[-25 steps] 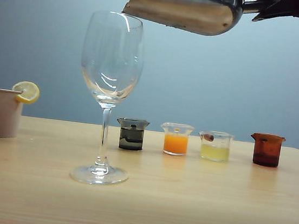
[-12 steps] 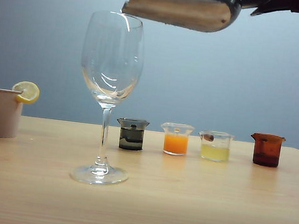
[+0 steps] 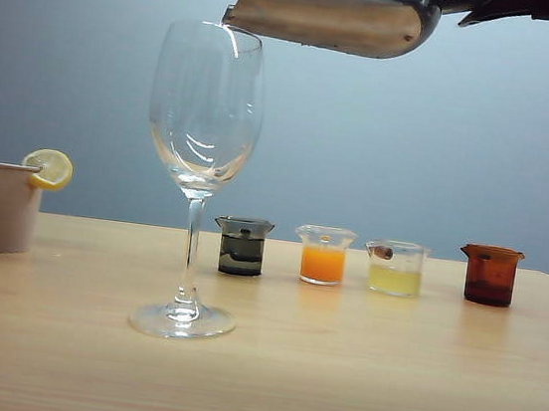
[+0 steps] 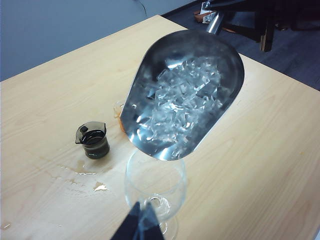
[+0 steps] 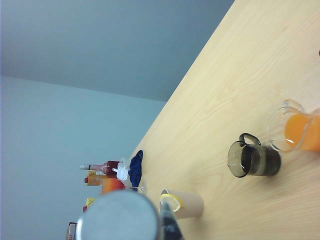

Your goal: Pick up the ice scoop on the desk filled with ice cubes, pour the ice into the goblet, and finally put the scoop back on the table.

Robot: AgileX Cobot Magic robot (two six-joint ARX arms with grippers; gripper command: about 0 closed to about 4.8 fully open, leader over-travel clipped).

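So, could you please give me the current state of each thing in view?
ice scoop: raised over the goblet, full of ice cubes
goblet: upright, empty
right hand: shut on the ice scoop handle
left hand: above the table, shut, empty
four small beakers: upright, holding liquid

I see the steel ice scoop point(image 4: 186, 95), heaped with ice cubes point(image 4: 182, 97), tilted over the empty upright goblet point(image 3: 205, 117).
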